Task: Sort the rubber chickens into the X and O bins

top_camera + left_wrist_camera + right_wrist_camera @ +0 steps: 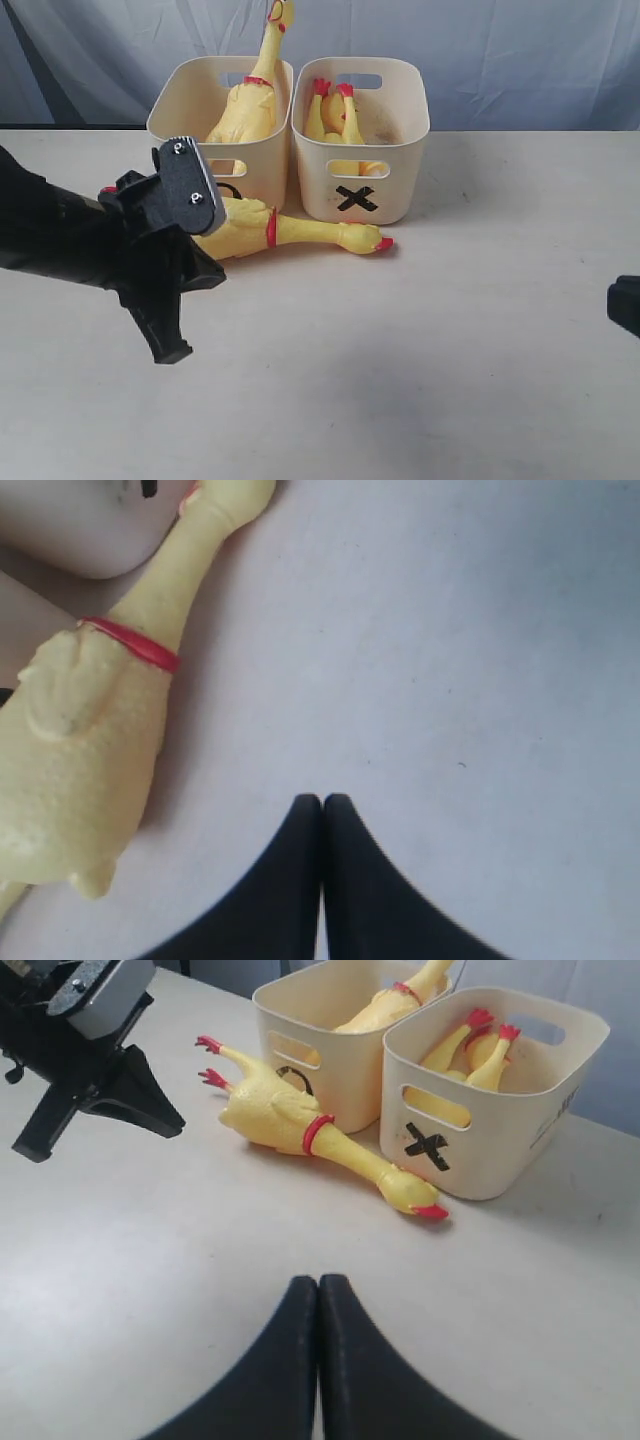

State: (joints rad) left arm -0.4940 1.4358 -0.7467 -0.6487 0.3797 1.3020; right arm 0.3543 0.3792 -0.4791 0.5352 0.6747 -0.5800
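Left tool [168, 350] — closed, nose-down

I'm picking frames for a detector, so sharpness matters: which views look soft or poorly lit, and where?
Exterior view: even light, faint shadow under the lying chicken; the near left gripper is dark, with little detail. Left wrist view: that chicken is soft, the table bluish. Right wrist view: X bin crisp, right gripper slightly blurred.

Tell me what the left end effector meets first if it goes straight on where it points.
Most likely bare table. The left end effector, shut, points down at it; the lying chicken sits off to the side, out of that line.
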